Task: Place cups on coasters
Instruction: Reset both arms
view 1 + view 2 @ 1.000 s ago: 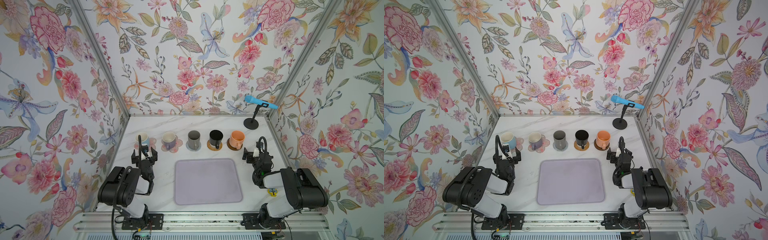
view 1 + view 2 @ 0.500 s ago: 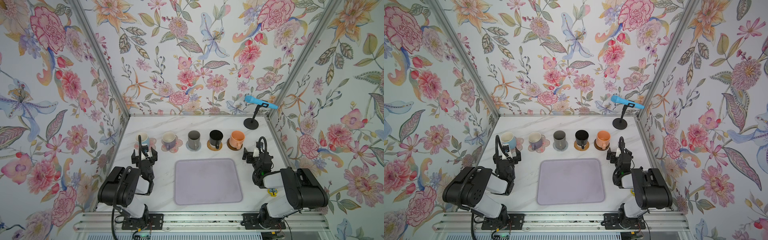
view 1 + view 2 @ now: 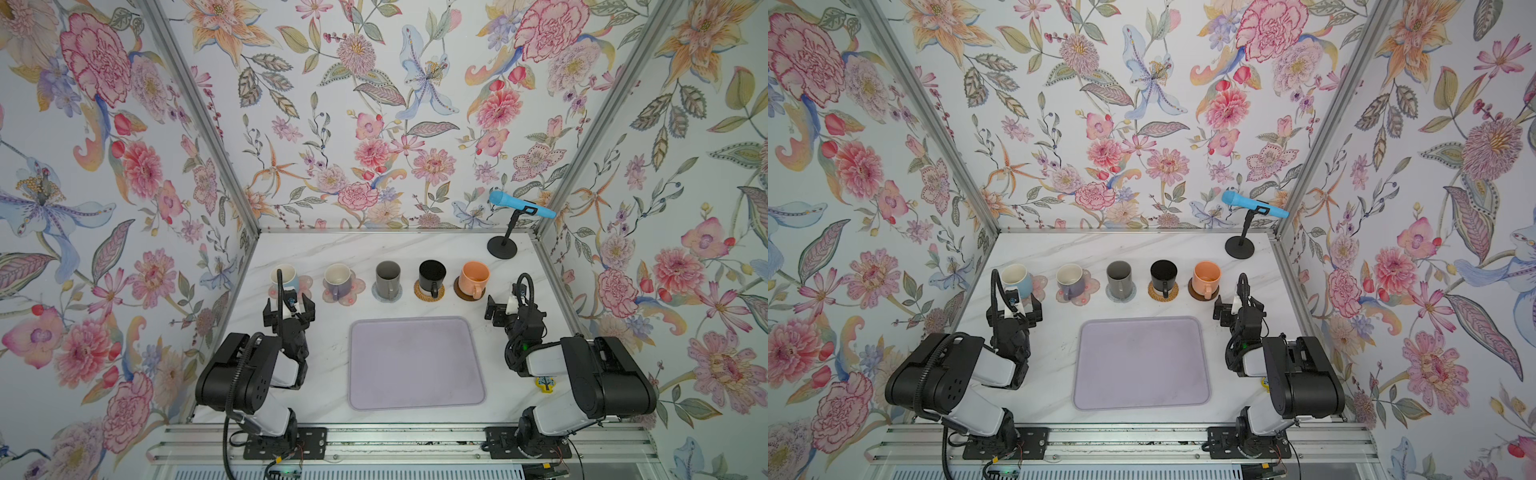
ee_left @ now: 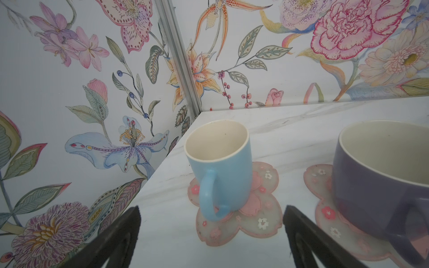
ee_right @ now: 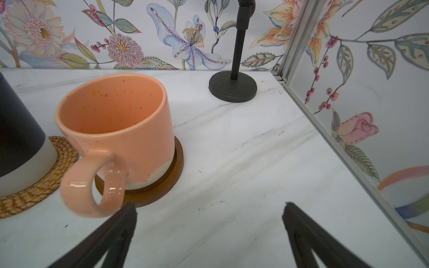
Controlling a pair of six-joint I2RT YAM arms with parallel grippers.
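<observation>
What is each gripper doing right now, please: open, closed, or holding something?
Left gripper: open, holding nothing.
Right gripper: open, holding nothing.

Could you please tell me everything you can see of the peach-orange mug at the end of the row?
The peach-orange mug looks like glossy ceramic, speckled with tiny coloured dots inside and out, with a bare cream band at its foot. It stands upright and appears empty, its loop handle turned toward the robot. It rests on the dark brown wooden coaster, last in the row, beside the black mug without touching it. Nothing else touches it.
</observation>
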